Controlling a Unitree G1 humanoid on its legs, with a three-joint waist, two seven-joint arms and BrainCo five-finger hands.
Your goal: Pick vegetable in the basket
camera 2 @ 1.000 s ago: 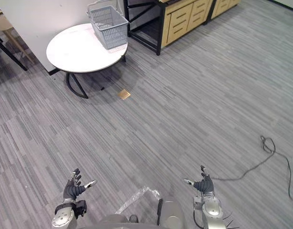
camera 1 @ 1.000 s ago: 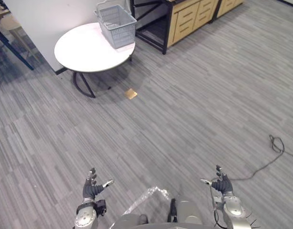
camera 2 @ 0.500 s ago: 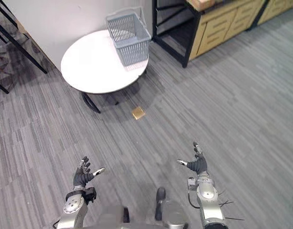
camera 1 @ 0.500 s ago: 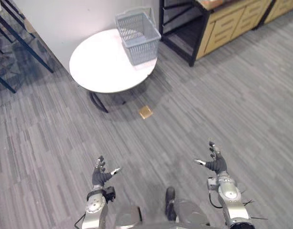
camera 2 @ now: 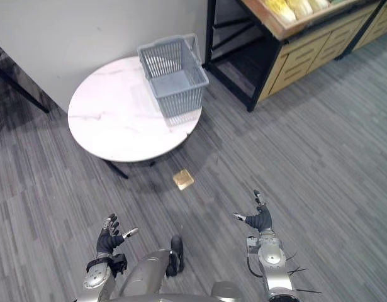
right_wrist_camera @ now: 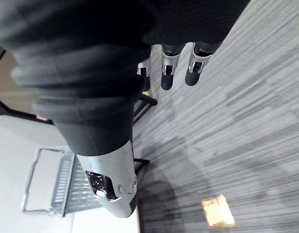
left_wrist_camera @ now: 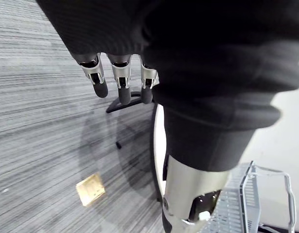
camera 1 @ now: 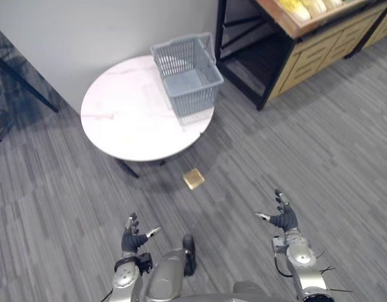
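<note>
Nearest the camera, the left hand (camera 1: 133, 240) and the right hand (camera 1: 284, 219) hang low over the grey striped carpet (camera 1: 331, 157), well apart from each other. Both have their fingers spread and relaxed, released and touching no object. Ahead of the fingertips and between the two hands, a small tan square (camera 1: 194, 178) lies flat on the carpet. Just past it stands a round white table (camera 1: 121, 119) on a dark base, closer in line with the left hand's fingers. A grey wire basket (camera 1: 188, 77) sits upright on the table's far right edge, its handle folded back. Farther off, beyond the right hand's fingers, a dark metal frame (camera 1: 242, 60) adjoins a wooden cabinet (camera 1: 306, 56) with drawers. The pale yellow vegetables (camera 1: 295, 7) lie on the cabinet's top, well apart from the basket and too small to tell their kind. A pale wall (camera 1: 86, 25) rises behind the table.
</note>
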